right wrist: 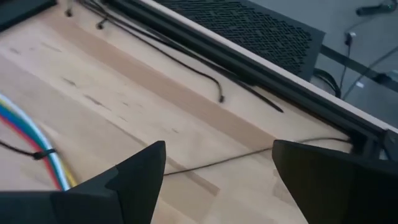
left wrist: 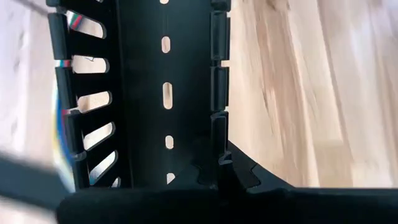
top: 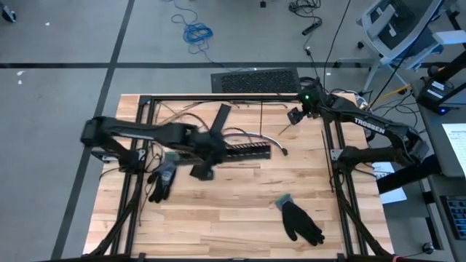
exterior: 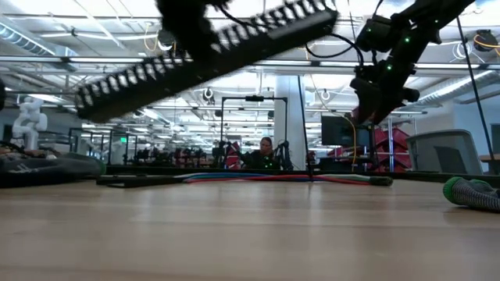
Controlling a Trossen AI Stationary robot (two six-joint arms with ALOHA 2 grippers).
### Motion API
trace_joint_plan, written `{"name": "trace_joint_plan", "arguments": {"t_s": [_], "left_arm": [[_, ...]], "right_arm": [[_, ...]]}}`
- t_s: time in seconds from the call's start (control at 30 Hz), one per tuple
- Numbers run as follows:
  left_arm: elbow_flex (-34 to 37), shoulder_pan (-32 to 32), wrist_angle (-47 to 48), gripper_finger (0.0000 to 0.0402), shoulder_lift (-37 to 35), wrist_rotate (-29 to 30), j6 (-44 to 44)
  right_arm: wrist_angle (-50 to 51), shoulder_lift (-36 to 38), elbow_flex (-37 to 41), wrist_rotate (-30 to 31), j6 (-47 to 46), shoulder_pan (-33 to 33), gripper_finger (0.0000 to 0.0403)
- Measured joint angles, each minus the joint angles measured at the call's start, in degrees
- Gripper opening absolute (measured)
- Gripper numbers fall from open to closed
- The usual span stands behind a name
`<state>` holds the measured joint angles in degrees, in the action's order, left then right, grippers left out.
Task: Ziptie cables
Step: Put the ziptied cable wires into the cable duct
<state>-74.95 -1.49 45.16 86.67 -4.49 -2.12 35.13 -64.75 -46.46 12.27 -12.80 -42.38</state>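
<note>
**Strip lifted in the left claw, right claw spread above the table**

Claws first. The left gripper (top: 206,156) is clamped near the middle of the black slotted strip (top: 244,151). In the low view the strip (exterior: 211,55) hangs tilted, clear of the table (top: 233,211). The right gripper (right wrist: 217,171) is spread wide and holds nothing, hovering over bare wood near the back rail (right wrist: 249,62). The cables (right wrist: 34,140), white, yellow, red and blue, lie flat on the table beside it, bound by a thin black tie (right wrist: 40,154). In the low view they (exterior: 273,178) stretch along the far edge. Two gloves, both black with grey (top: 162,180) cuffs, rest toward the front.
</note>
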Motion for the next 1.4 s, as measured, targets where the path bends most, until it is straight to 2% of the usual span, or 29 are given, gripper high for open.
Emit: {"name": "trace_joint_plan", "arguments": {"t_s": [0.13, 0.27, 0.33, 0.4, 0.57, 0.77, 0.87, 0.93, 1.07, 1.13, 1.4], "left_arm": [[-0.01, -1.35, -11.21, 0.0000, 8.95, -0.50, 5.03], [-0.01, -2.04, -14.54, 0.0000, 17.27, -3.21, 12.59], [-0.34, -3.02, -16.27, 0.0000, 19.75, -6.66, 13.48], [-0.73, -4.61, -19.29, 0.0000, 21.39, -7.58, 13.40], [-0.88, -5.93, -25.91, 0.0000, 22.52, -6.69, 12.28], [-0.88, -5.75, -20.97, 0.0000, 22.40, -7.27, 11.37], [-0.86, -5.89, -23.59, 0.0000, 20.81, -6.71, 12.54], [-2.03, -5.77, -24.14, 0.0000, 19.81, -4.67, 10.98], [-3.57, -5.56, -16.07, 0.0000, 18.99, 0.30, 6.11], [-3.96, -5.42, -15.37, 0.0000, 18.51, 1.52, 5.81], [-5.07, -4.39, -27.44, 0.0000, 18.23, -0.01, 4.26]], "right_arm": [[1.50, 1.40, 0.00, -0.23, -0.02, -1.35, 0.0288], [4.09, 3.01, 0.00, -0.32, 0.05, -1.98, 0.0288], [4.85, 3.71, 0.00, -0.17, 1.25, -1.98, 0.0288], [5.01, 4.11, 0.00, -0.17, 2.19, -1.96, 0.0288], [5.03, 4.68, 0.00, -0.15, 3.45, -2.68, 0.0288], [5.01, 4.68, 0.00, -0.28, 5.95, -4.21, 0.0288], [4.83, 4.68, 0.00, -0.39, 6.55, -5.01, 0.0288], [4.17, 4.68, 0.00, -0.37, 6.62, -5.37, 0.0288], [3.63, 4.65, 0.00, -0.56, 6.62, -5.80, 0.0288], [3.58, 4.65, 0.00, -0.63, 6.62, -5.80, 0.0288], [3.05, 4.65, 0.00, -0.63, 6.03, -5.78, 0.0288]]}}
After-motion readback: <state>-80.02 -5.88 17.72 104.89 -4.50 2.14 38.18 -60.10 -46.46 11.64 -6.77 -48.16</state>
